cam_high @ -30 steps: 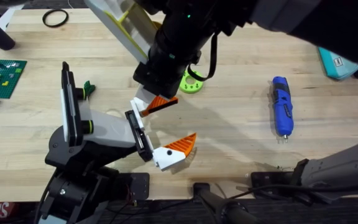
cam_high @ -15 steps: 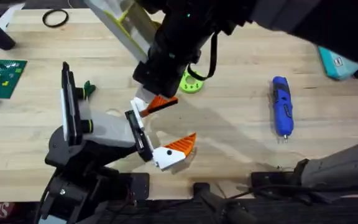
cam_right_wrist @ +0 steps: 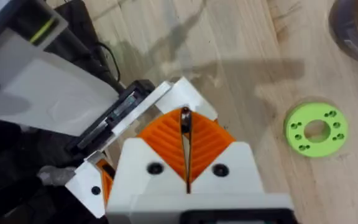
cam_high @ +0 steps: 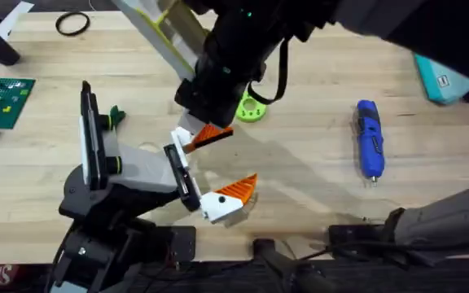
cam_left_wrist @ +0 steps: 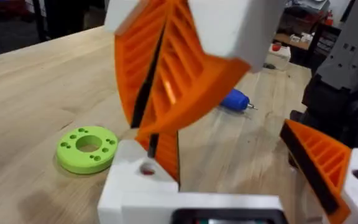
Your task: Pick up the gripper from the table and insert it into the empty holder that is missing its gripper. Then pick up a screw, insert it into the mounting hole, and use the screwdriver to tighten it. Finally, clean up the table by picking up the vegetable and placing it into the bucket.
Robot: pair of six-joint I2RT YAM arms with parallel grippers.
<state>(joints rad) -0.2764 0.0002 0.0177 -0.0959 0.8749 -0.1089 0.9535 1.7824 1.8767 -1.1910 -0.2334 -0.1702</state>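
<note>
The holder [cam_high: 141, 171], the white-and-grey hand of my left arm, lies over the table's [cam_high: 316, 195] front edge, its black rail [cam_high: 181, 175] facing right. One orange fingertip [cam_high: 238, 191] sits at the rail's near end. The loose gripper [cam_high: 187, 134], a white block with an orange wedge, is at the rail's far end [cam_left_wrist: 138, 186]. My right gripper [cam_high: 210, 134] reaches in from the back right, its orange pads [cam_right_wrist: 207, 143] shut on the screw. The blue screwdriver [cam_high: 369, 138] lies to the right. The bucket is at the top right of my right wrist view.
A lime-green disc with holes [cam_high: 251, 108] lies just behind the right gripper. A small dark green item [cam_high: 116, 114] sits by the left arm. A green brick plate [cam_high: 2, 94] is at the left, a black ring [cam_high: 72, 24] at the back, a teal box [cam_high: 442, 77] far right.
</note>
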